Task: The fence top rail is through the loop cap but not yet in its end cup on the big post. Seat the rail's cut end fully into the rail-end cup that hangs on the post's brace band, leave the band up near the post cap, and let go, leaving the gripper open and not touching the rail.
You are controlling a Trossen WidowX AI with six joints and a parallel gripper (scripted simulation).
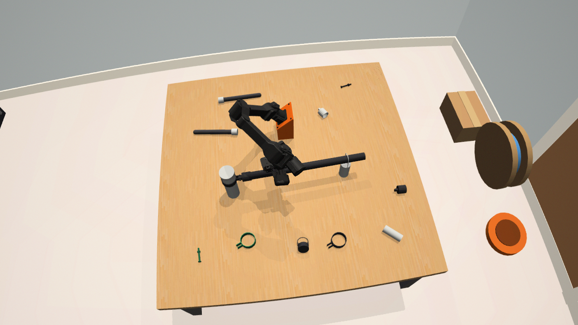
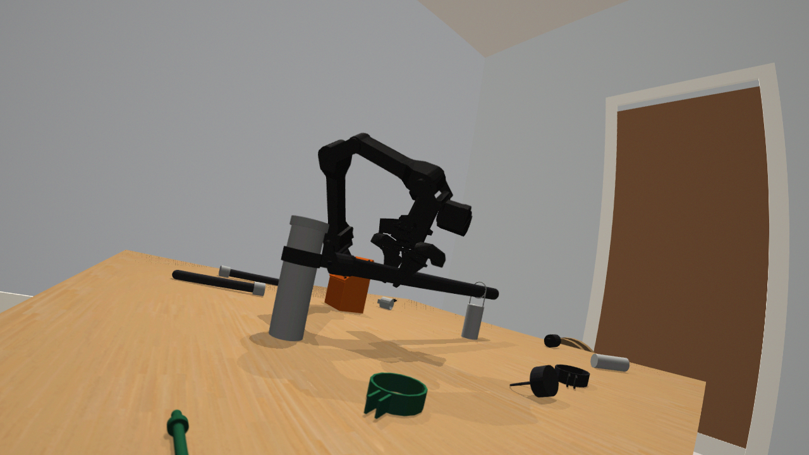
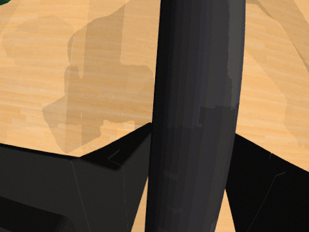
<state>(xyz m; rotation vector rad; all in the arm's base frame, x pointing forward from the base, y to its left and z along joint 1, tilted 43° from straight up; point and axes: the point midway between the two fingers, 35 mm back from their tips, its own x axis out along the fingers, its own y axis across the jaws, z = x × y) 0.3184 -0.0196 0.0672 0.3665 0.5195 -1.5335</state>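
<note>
Tabletop behind rail (image 3: pixel 196 96), wrist view only

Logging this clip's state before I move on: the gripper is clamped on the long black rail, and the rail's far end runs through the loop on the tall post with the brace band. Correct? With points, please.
Wrong post: the rail (image 1: pixel 329 162) (image 2: pixel 441 284) (image 3: pixel 196 80) runs through the loop (image 1: pixel 348 163) (image 2: pixel 480 284) on the short post (image 1: pixel 344 170) (image 2: pixel 473 321), as the exterior view shows.

On your table (image 1: pixel 189 218) (image 2: pixel 169 362), the big post (image 1: pixel 232 189) (image 2: pixel 294 299) is standing left of the loop-topped short post (image 1: pixel 344 170) (image 2: pixel 473 321) in both outside views. The brace band (image 1: pixel 229 184) (image 2: pixel 301 256) is wrapping the big post, and the rail (image 1: pixel 327 162) (image 2: pixel 447 284) (image 3: pixel 197 80) is running through the loop (image 2: pixel 480 284).
</note>
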